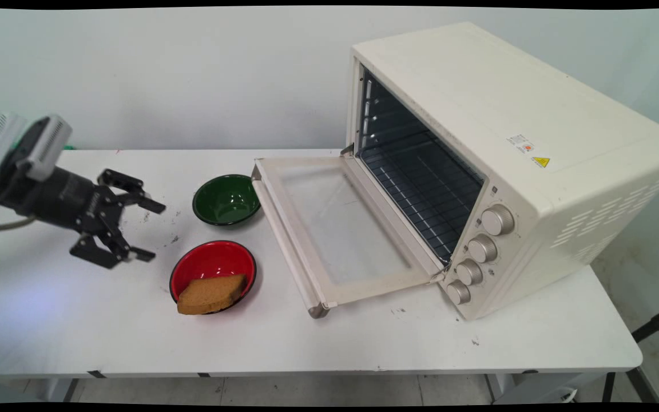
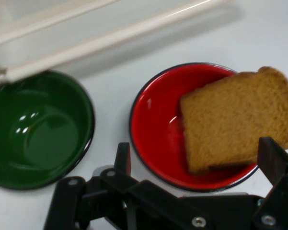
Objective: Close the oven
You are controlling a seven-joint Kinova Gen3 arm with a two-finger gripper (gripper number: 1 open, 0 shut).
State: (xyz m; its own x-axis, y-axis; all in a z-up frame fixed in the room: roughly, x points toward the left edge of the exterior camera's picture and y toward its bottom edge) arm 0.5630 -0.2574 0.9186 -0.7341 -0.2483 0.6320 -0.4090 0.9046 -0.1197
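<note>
- The gripper (image 1: pixel 147 230) hangs above the table (image 1: pixel 364 343) near its left edge, pointing right toward two bowls; its fingers stand wide apart and hold nothing.
- In the hand view the gripper (image 2: pixel 196 163) has one fingertip just left of the red bowl's rim and the other at the slice's right side, so the bowl lies in the gap between them as seen from there; whether they touch anything cannot be told.
- The red bowl (image 1: pixel 213 264) sits toward the table's front edge, left of centre, nearest the gripper.
- A slice of brown bread (image 1: pixel 210 294) leans in the red bowl (image 2: pixel 158 129), tilted, one end resting over the rim on the front side. In the hand view the bread (image 2: pixel 235 120) covers the bowl's right half.
- The green bowl (image 1: pixel 226 199) stands just behind the red one, toward the back edge, apart from it, and is bare inside (image 2: pixel 36 132).
- The oven (image 1: pixel 507 143) fills the table's right half, its door (image 1: pixel 335 229) folded down flat toward the bowls; the door's edge comes close beside the green bowl.
- Inside the oven a wire rack (image 1: pixel 421 189) shows.
- Four knobs (image 1: pixel 481 249) run down the oven's front right.
</note>
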